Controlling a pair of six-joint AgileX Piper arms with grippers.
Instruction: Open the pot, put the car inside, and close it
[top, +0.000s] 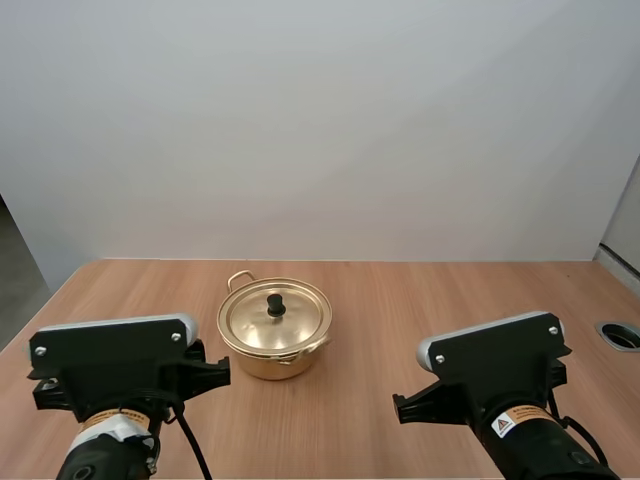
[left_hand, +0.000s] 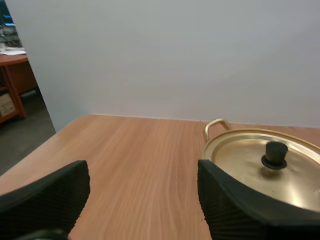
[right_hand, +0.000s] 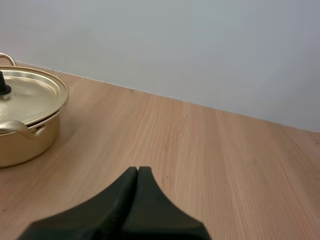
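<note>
Gold pot (top: 272, 358) sits at mid-table (top: 420, 300), its lid (top: 250, 322) on. My left gripper (left_hand: 142, 192) stands wide open and empty beside it; my right gripper (right_hand: 137, 174) is pressed together on nothing. Best approach, I judge: centre the 2 left fingers over the black knob (left_hand: 275, 154) before pinching.

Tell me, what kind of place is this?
Probably a robot test bench, not a kitchen: a light-wood table against a plain white wall, one shiny gold metal pot with its black-knobbed lid on, plus two black-fingered robot hands: left gripper open, right gripper shut.
</note>
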